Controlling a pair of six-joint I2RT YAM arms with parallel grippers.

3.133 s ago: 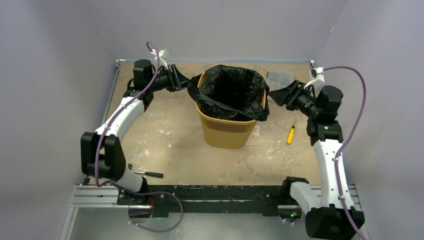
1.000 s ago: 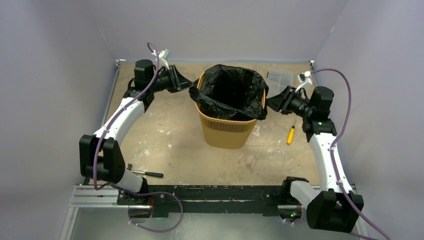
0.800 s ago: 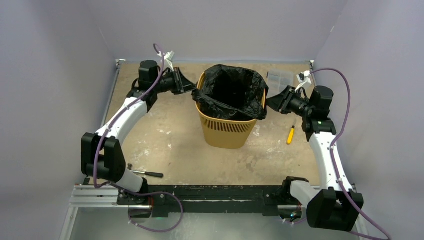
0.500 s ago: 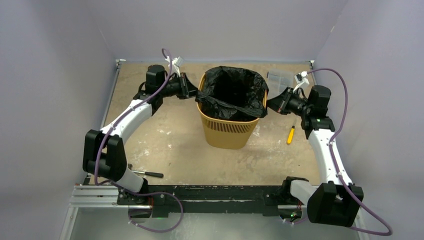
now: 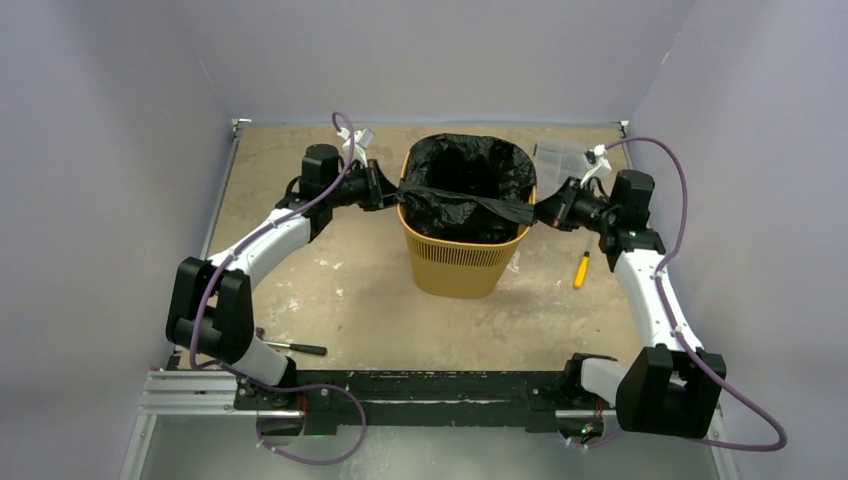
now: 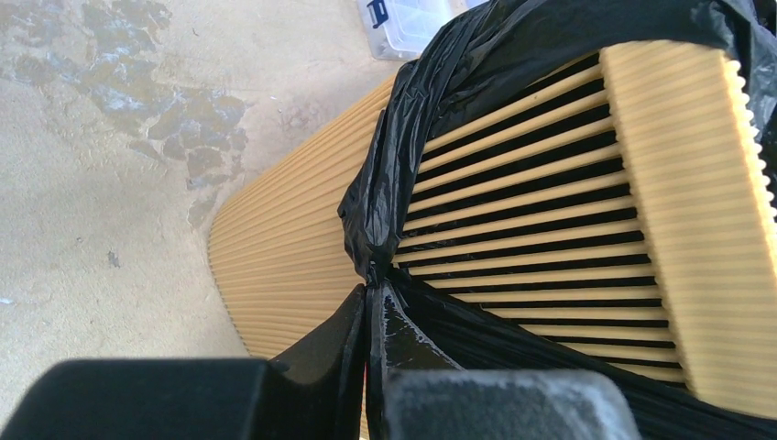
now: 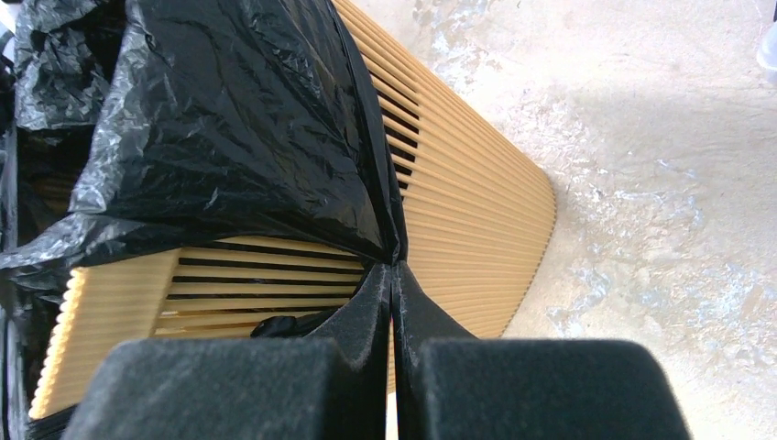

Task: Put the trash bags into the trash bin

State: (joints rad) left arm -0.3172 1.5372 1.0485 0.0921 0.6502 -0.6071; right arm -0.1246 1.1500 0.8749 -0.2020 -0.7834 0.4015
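Pinching the trash bag with the left gripper just outside the left wall of the trash bin, fingers closed flat on a thin fold of film. Pinching likewise with the right gripper at the right wall, fingers closed on film. Lining the bin: sitting inside, draping over the rim, stretching taut as a band across the near side between both pinches. Risking a tear, judging by that tension on thin film. Risking slip from such small pinches, dropping the near edge inside. Risking tipping or dragging the light bin through uneven pulling.
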